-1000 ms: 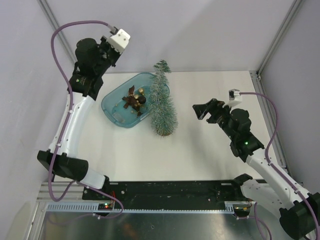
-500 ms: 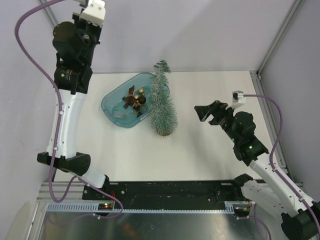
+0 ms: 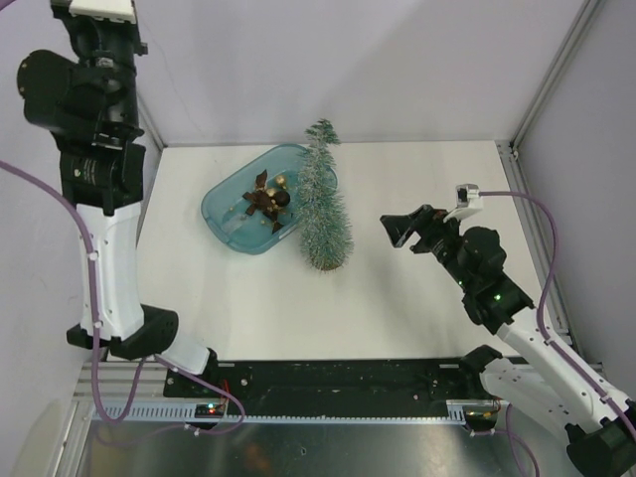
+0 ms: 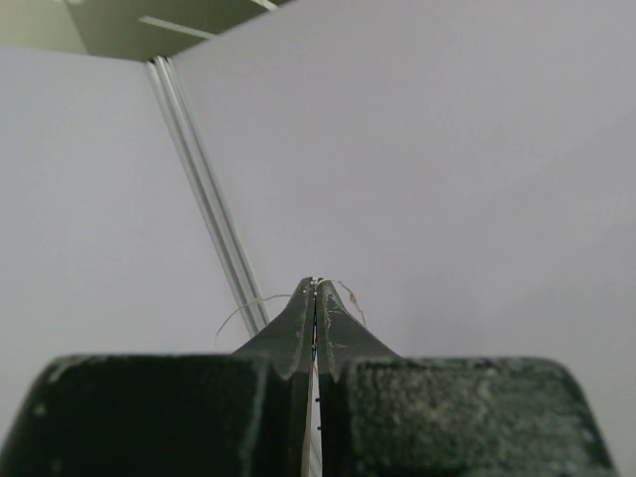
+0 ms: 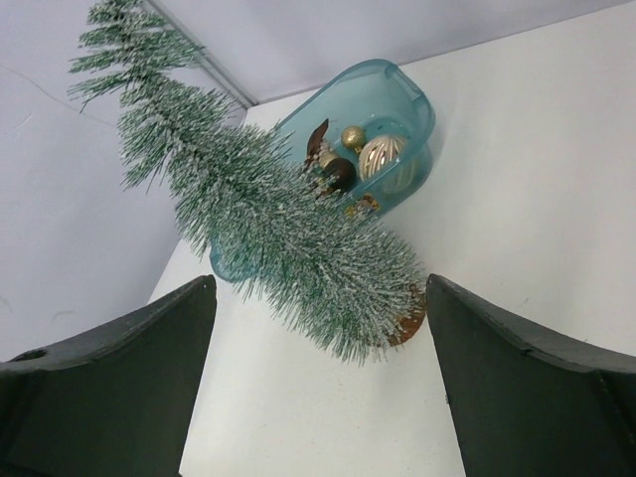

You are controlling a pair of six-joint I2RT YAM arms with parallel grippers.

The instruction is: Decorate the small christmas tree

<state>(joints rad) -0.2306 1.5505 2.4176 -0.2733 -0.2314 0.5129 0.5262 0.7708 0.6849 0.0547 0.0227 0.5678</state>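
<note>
Two fingers of the right gripper [image 3: 402, 225] are spread wide, with nothing held or touched between them; it is poised over the table [image 3: 417, 298], to the right of the small christmas tree [image 3: 325, 214] and apart from it, and in its wrist view the tree is framed in the gap; the left gripper [image 4: 315, 288] is pressed fully together and raised high at the left before the bare wall [image 4: 447, 149]; a fine pale strand [image 4: 238, 310] is seen curling out at its tips, though whether it is pinched cannot be told; the tree is found near the middle of the table, its wooden base [image 5: 409, 316] toward the near edge and its bent tip toward the back, its needles overlapping the right rim of the teal tub [image 3: 221, 199]; whether they touch cannot be told; inside the tub a gold bauble [image 5: 383, 157], a smaller gold ball [image 5: 352, 136] and a brown star-shaped ornament [image 3: 260, 199] are gathered.
</note>
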